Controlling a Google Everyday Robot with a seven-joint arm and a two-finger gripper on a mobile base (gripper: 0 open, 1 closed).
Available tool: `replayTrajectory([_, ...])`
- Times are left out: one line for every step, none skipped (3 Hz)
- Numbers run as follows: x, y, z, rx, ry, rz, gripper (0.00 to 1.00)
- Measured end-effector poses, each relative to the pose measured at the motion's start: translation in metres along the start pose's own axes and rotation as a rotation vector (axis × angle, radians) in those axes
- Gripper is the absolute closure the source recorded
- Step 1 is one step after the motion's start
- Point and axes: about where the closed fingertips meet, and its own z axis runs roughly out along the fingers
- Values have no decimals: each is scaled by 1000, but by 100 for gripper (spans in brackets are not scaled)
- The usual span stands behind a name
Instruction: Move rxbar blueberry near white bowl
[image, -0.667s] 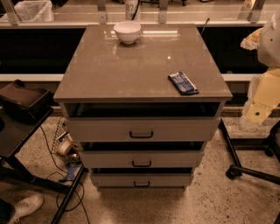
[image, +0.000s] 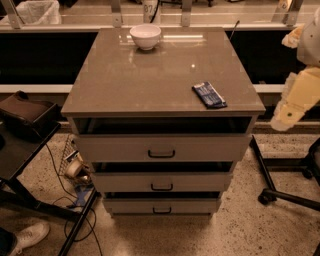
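Note:
The rxbar blueberry (image: 209, 95), a flat dark blue bar with pale lettering, lies near the front right corner of the cabinet top (image: 150, 80). The white bowl (image: 145, 36) stands upright at the far edge of the top, left of centre, well apart from the bar. My gripper is in view. It and pale links of my arm (image: 299, 95) show at the right edge, beside the cabinet and to the right of the bar, not touching it.
The cabinet has three drawers with dark handles (image: 161, 153), all slightly pulled out. A black stand with a bag (image: 22, 112) is at the left, with cables and clutter (image: 75, 170) on the floor. Chair legs (image: 285, 192) are at the right. A rail and counter run behind.
My arm's pale links at the right edge have shifted slightly upward. The bar and the bowl have not moved.

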Motion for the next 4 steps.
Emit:
replayTrajectory([8, -54, 20, 109, -23, 147, 0])
replayTrajectory([17, -99, 38, 276, -39, 351, 0])
replayTrajectory([21, -105, 51, 360, -24, 460, 0])
replayTrajectory([22, -105, 51, 364, -34, 539, 0])
